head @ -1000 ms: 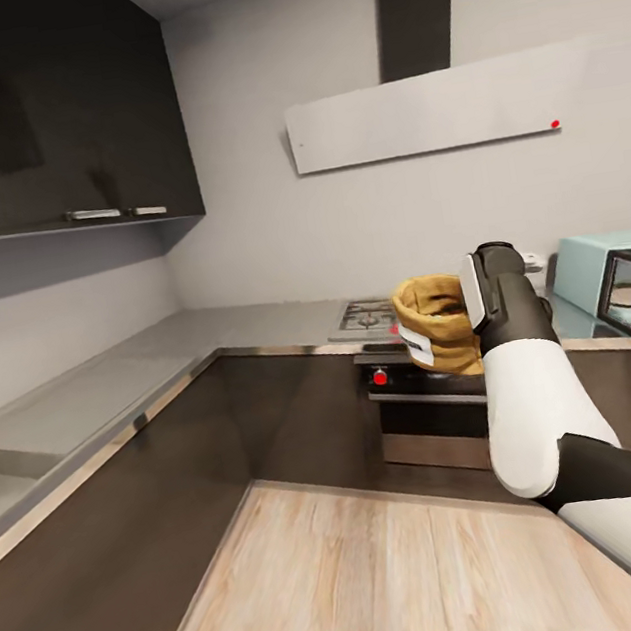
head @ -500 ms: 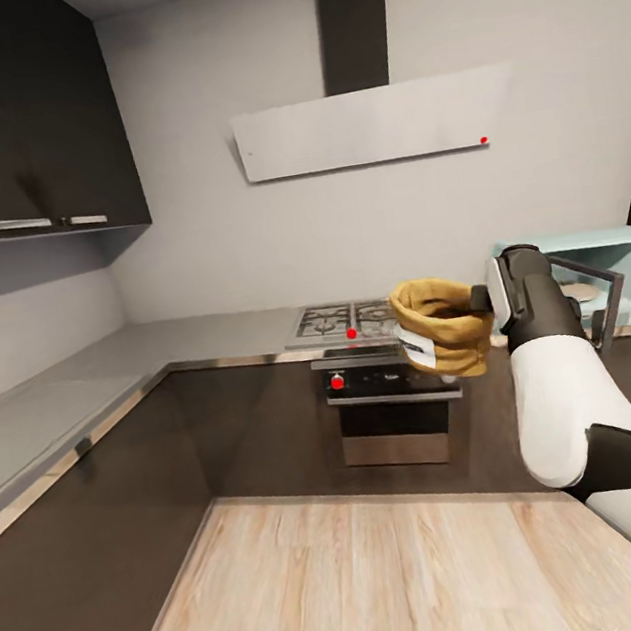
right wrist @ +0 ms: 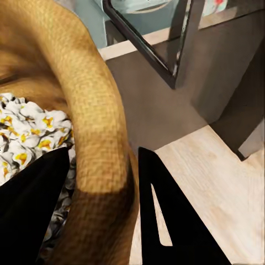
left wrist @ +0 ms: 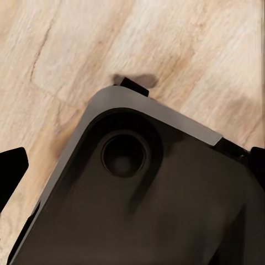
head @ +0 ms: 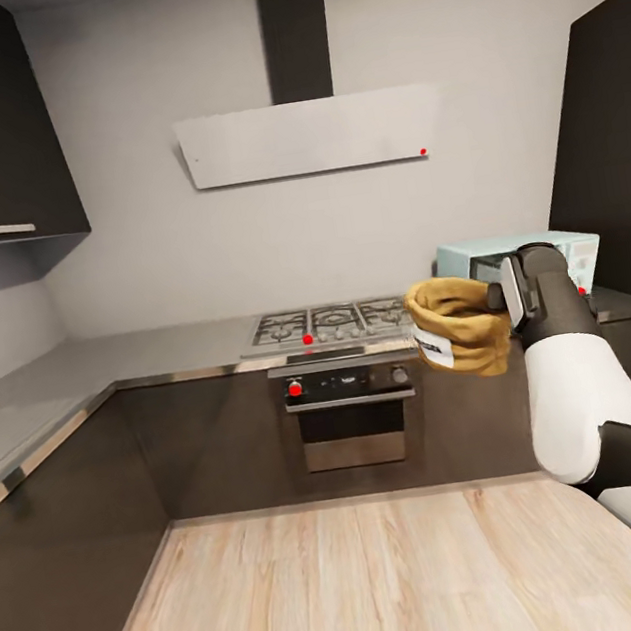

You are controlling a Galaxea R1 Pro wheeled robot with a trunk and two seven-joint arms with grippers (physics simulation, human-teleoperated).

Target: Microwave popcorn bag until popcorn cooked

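The tan-orange popcorn bag point(head: 458, 333) hangs in the air in front of the hob, with my right gripper point(head: 502, 298) shut on its rim. In the right wrist view the black fingers point(right wrist: 170, 221) pinch the woven bag wall point(right wrist: 96, 132), and white popped kernels point(right wrist: 25, 127) show inside it. The mint-blue microwave point(head: 470, 256) stands on the countertop point(head: 149, 350) behind the bag and my forearm; its dark glass door point(right wrist: 144, 43) stands open. My left gripper point(left wrist: 132, 165) hangs open over my dark base, nothing between its fingers.
A steel gas hob point(head: 329, 322) sits over a built-in oven point(head: 351, 416) straight ahead, under a white hood point(head: 309, 136). A tall dark cabinet point(head: 619, 179) rises at the right. Dark cabinet fronts line the left side. Wood floor point(head: 375, 579) lies ahead.
The camera has swung right, so the whole kitchen slid left in view; the microwave now sits behind my right forearm. The bag stays held in the right gripper.
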